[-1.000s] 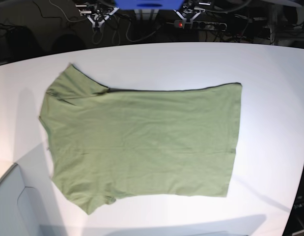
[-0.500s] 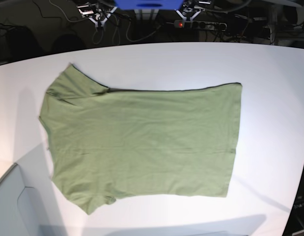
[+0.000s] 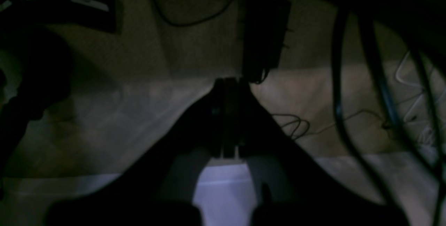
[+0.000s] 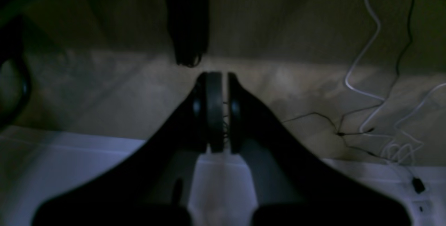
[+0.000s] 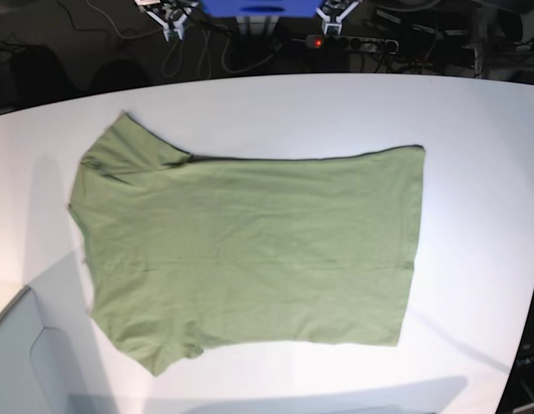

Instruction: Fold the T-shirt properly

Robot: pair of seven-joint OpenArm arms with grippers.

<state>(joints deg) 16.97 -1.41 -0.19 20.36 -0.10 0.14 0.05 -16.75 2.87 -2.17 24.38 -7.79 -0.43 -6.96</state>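
Observation:
The olive-green T-shirt lies flat on the white table in the base view, neck side to the left and hem to the right. One sleeve points to the far left, the other to the near left. Both grippers hang beyond the table's far edge, well away from the shirt. My left gripper has its fingers together and holds nothing. My right gripper also has its fingers together and holds nothing. Neither wrist view shows the shirt.
A grey panel stands at the table's near left corner. Cables and a power strip lie on the dark floor behind the table. Both wrist views show carpet, loose cables and a strip of the table's edge.
Both grippers have drawn back toward the top edge of the base view. The T-shirt has not moved.

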